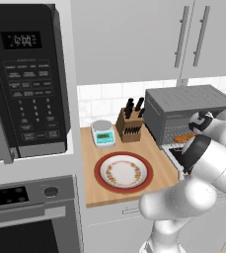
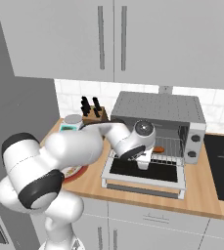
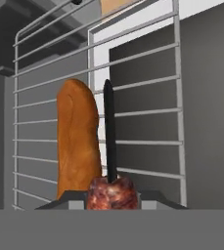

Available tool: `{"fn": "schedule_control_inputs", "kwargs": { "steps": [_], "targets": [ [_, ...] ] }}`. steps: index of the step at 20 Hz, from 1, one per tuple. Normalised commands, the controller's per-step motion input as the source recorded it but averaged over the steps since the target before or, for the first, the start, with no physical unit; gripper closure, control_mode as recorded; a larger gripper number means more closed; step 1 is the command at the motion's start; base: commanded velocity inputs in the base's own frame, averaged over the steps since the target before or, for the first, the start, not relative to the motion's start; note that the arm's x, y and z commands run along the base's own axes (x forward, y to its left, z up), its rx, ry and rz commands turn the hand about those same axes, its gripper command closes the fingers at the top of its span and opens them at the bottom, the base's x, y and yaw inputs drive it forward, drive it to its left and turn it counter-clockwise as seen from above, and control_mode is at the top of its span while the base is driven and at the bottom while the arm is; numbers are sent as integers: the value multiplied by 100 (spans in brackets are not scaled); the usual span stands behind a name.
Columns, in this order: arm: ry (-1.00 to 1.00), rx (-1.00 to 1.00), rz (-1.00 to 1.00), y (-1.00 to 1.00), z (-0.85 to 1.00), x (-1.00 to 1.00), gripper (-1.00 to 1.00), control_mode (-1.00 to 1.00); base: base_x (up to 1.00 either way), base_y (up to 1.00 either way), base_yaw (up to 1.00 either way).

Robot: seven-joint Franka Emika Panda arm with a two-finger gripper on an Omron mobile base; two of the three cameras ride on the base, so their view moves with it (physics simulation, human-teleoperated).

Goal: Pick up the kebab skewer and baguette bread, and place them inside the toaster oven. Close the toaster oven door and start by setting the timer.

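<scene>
Hand view, left to right: baguette bread (image 3: 78,139) lies on the wire rack (image 3: 147,85) inside the toaster oven (image 2: 157,110); just beside it the kebab skewer (image 3: 109,146), dark stick pointing away, a meat chunk clamped in the closed gripper (image 3: 111,194). Skewer likely light, stick stiff but thin, meat soft and perhaps greasy; the chunk looks the surest hold. Toaster oven door (image 2: 144,172) hangs open, flat above the surface (image 2: 206,195).

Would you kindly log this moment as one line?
jaws: shut on kebab skewer | baguette bread: on rack | toaster oven door: open | plate: no food
</scene>
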Motion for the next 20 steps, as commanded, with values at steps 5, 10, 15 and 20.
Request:
{"fn": "schedule_control_inputs", "kwargs": {
  "steps": [5, 10, 15, 20],
  "targets": [
    [0, 2, 0, 0, -13, 9, 100, -100, 0, 0, 0],
    [0, 0, 0, 0, -9, 7, 100, -100, 0, 0, 0],
    [0, 0, 0, 0, -5, 3, 100, -100, 0, 0, 0],
    [0, 0, 0, 0, -14, 0, -100, -100, 0, 0, 0]
  ]
}}
